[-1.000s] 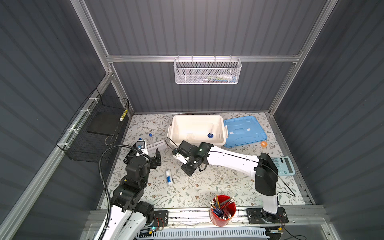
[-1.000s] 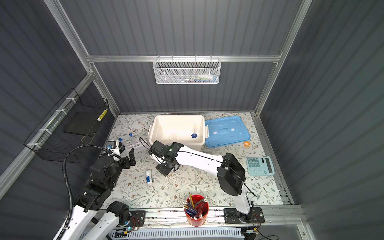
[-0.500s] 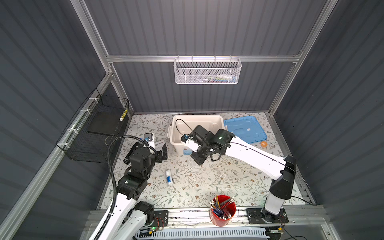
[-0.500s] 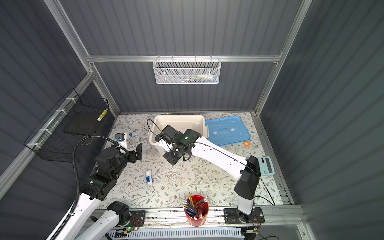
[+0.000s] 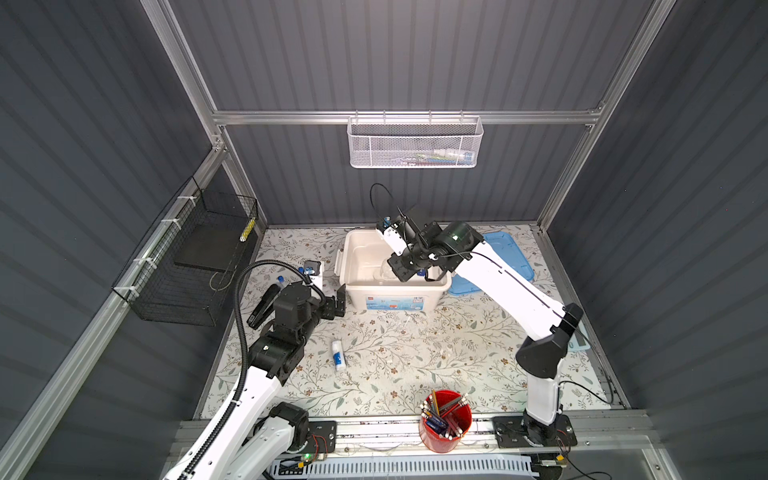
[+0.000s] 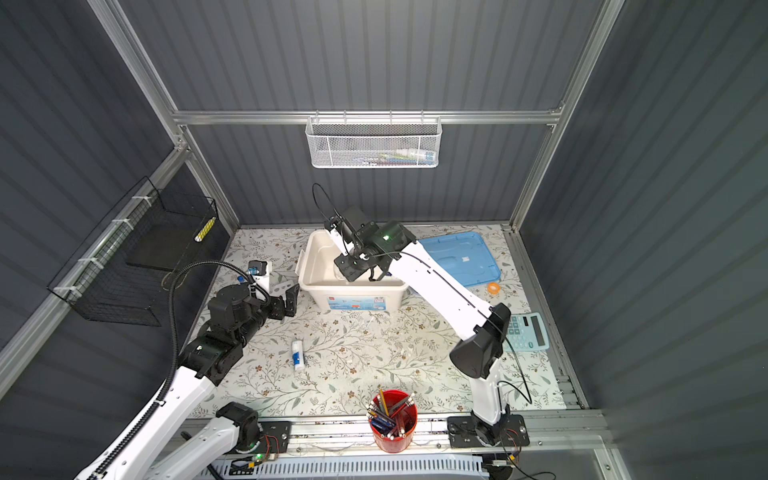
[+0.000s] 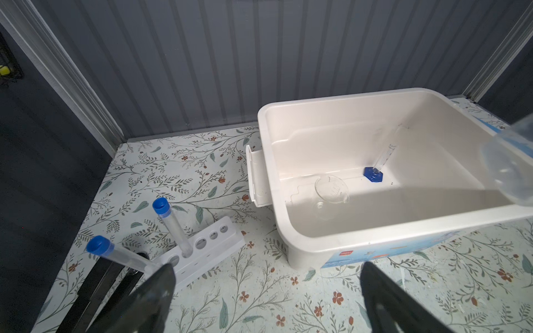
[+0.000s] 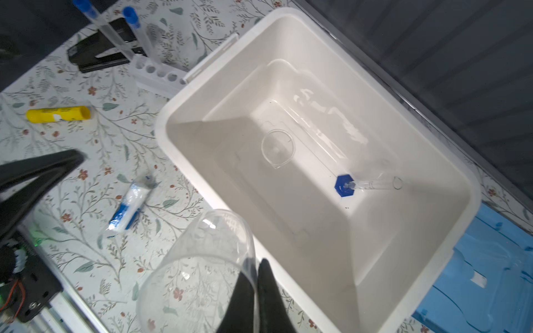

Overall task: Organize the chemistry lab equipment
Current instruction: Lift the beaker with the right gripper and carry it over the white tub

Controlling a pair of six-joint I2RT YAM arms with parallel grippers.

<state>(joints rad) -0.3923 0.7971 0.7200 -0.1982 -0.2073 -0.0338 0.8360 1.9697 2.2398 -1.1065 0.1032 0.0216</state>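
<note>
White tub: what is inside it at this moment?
A small clear beaker and a slim measuring cylinder with a blue foot sit on the tub floor. In both top views the right arm covers much of the inside.

I cannot read what the mesh basket (image 5: 374,145), upper centre in both top views, holds; the clear beaker (image 7: 510,170) is blurred and cut by the left wrist view's edge.
</note>
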